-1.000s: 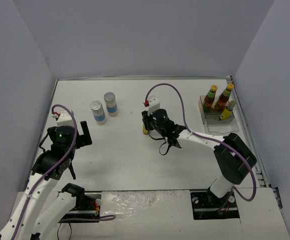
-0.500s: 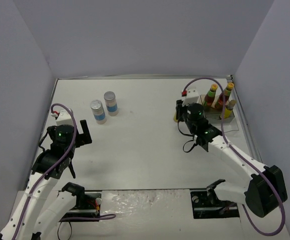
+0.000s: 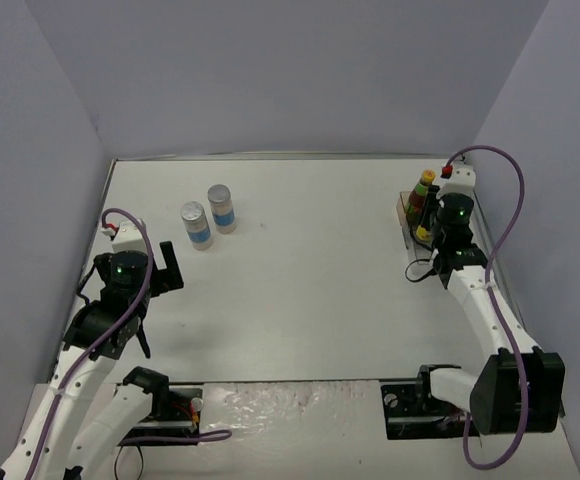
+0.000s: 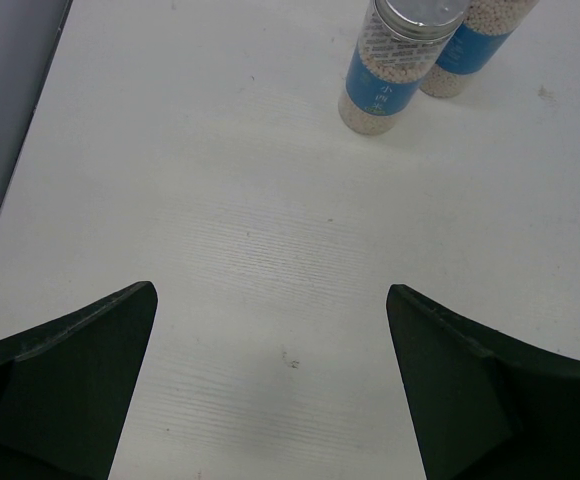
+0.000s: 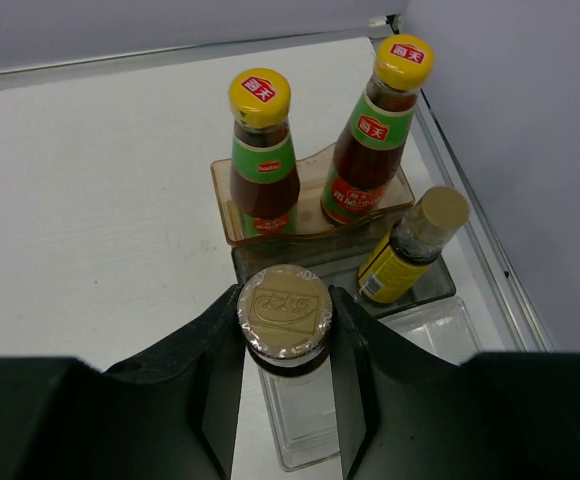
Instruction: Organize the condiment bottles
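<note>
Right hand (image 5: 285,345) is clamped on a tan-capped bottle (image 5: 285,308), held upright over the front of the clear tray (image 5: 425,322) at the far right of the table (image 3: 310,290). Whether its base touches the tray is hard to tell. Two yellow-capped bottles (image 5: 263,150) with green-and-red labels stand side by side on the tray's raised back step. A small yellow-label bottle (image 5: 408,248) stands in front of the right one. Left hand (image 4: 270,400) hovers over bare table, fingers wide apart, gripping nothing. Two silver-topped cylinders (image 4: 395,60) stand upright just beside each other at far left, ahead of it.
</note>
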Controlling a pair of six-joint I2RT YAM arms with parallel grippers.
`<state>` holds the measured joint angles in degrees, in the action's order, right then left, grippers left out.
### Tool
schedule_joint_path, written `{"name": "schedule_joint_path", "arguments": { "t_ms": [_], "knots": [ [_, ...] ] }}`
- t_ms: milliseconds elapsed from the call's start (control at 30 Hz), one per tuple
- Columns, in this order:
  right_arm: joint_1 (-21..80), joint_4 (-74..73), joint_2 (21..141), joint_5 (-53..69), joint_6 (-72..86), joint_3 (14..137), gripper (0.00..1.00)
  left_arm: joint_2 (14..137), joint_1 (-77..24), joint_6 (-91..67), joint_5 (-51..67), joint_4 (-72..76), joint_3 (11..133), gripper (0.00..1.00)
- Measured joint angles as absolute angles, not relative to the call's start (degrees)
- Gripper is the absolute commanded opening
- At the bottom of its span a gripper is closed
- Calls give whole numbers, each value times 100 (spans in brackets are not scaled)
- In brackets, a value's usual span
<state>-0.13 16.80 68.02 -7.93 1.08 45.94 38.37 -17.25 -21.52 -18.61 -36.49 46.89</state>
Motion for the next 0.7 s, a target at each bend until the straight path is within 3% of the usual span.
{"name": "schedule_joint_path", "arguments": {
  "t_ms": [700],
  "knots": [
    [-380,2411,7903,-421,131,4899,0,3846,-1717,-2150,-1844,-3651,4689,97]
  ]
}}
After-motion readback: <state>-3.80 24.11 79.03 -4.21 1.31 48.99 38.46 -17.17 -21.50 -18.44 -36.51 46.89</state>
